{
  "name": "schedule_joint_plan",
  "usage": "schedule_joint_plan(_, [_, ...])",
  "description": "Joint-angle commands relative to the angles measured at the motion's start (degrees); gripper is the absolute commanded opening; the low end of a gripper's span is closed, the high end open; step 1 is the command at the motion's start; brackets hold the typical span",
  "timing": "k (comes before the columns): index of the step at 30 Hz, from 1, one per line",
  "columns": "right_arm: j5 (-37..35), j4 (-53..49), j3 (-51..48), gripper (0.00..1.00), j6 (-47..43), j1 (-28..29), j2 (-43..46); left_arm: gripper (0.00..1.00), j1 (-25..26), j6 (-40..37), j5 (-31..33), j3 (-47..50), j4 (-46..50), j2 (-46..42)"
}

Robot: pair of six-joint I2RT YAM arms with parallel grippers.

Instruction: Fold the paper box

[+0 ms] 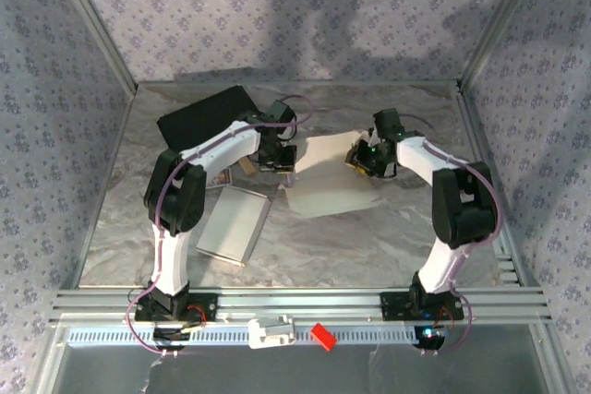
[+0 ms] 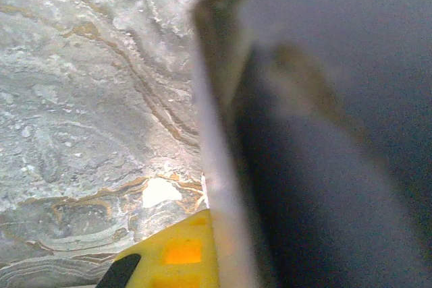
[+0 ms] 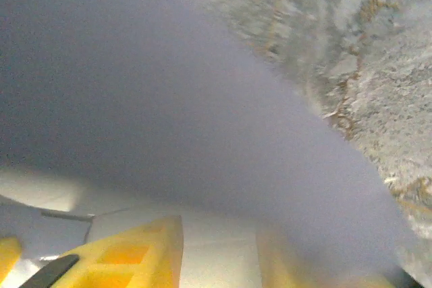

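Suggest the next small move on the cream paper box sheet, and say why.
Probably tip the raised paper edge inward with the left gripper while the right gripper steadies the opposite side. The cream paper box sheet is partly raised off the marble table, both grippers sit at its edges, and the left wrist view shows that edge standing up.

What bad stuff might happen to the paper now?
The left gripper and the right gripper are at opposite edges of the paper.
1. If they pull apart, the thin paper may tear.
2. If they push together, it may crumple instead of bending along its creases.
3. The paper is held only at its left edge, so it might slide away from a gripper.
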State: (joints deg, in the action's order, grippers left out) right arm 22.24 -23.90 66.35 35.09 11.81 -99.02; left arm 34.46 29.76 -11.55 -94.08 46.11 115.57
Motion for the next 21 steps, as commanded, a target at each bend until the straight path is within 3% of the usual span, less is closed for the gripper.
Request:
schedule_joint_plan(1, [3.4,-1.1,4.3,0.39,-3.2,-2.4,8.7,0.00,-2.8,-2.9,-7.5,-2.5,-1.6,-1.4])
schedule_joint_plan(9, [11.6,2.3,8.0,0.40,-1.9,-14.1,16.3,0.00,-8.7,-9.0,-24.3,-2.5,-4.5,-2.1])
schedule_joint_plan(12, [22.6,13.2,5.3,0.38,3.2,-18.1,14.7,0.00,-10.6,-10.8,-31.2,-2.4,-5.7,-1.7])
schedule_joint_plan(17, [35.6,16.6,7.6,0.39,1.4,-18.1,10.0,0.00,-12.9,-12.7,-41.7,-3.5,-6.9,0.0])
schedule_joint_plan(21, [40.4,20.2,8.7,0.39,2.1,-17.9,8.3,0.00,-13.0,-15.8,-42.6,-5.4,-5.1,1.6])
